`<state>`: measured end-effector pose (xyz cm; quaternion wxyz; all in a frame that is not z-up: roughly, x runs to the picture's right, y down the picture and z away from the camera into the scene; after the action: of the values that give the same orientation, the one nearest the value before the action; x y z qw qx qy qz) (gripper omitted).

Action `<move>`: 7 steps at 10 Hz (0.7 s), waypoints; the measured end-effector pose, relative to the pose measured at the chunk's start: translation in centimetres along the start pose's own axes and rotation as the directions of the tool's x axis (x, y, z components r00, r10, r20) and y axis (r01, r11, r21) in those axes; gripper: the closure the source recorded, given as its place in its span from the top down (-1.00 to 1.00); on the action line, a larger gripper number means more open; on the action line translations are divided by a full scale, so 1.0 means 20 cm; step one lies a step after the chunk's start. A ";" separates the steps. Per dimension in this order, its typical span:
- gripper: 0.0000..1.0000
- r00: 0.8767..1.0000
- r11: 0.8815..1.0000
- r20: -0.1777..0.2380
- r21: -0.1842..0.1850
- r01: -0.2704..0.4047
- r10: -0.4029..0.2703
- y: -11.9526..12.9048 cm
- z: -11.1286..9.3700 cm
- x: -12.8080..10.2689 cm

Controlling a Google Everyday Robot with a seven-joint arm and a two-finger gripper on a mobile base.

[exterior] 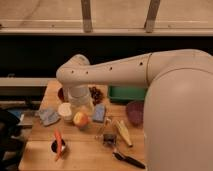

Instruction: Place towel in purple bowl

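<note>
A robot's white arm (pixel 115 75) spans the wooden tabletop (pixel 85 152). The purple bowl (pixel 135 112) sits on the right. The towel (pixel 49 116), a crumpled grey-blue cloth, lies near the left edge, well apart from the bowl. The end effector (pixel 80 102) hangs just above an apple (pixel 80 119); whether it is open cannot be told.

My arm (pixel 120 75) is stretching from the big white body (pixel 185 115) on the right across to the left, roughly level, and is bending sharply at a rounded joint (pixel 75 75). From there the wrist is pointing straight down, and the gripper (pixel 80 102) is hanging beneath it, left of centre in my view.
</note>
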<state>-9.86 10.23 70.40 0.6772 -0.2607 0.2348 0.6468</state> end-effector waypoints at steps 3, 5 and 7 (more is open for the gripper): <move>0.30 0.999 0.998 0.026 -0.031 -0.046 0.047 -0.13 0.01 0.04; 0.30 0.996 0.994 0.043 -0.079 -0.069 0.073 -0.21 0.01 0.07; 0.30 0.997 0.994 0.058 -0.103 -0.047 0.054 -0.18 -0.02 0.05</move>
<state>-6.16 10.65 69.63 0.6533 -0.2690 0.1873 0.6825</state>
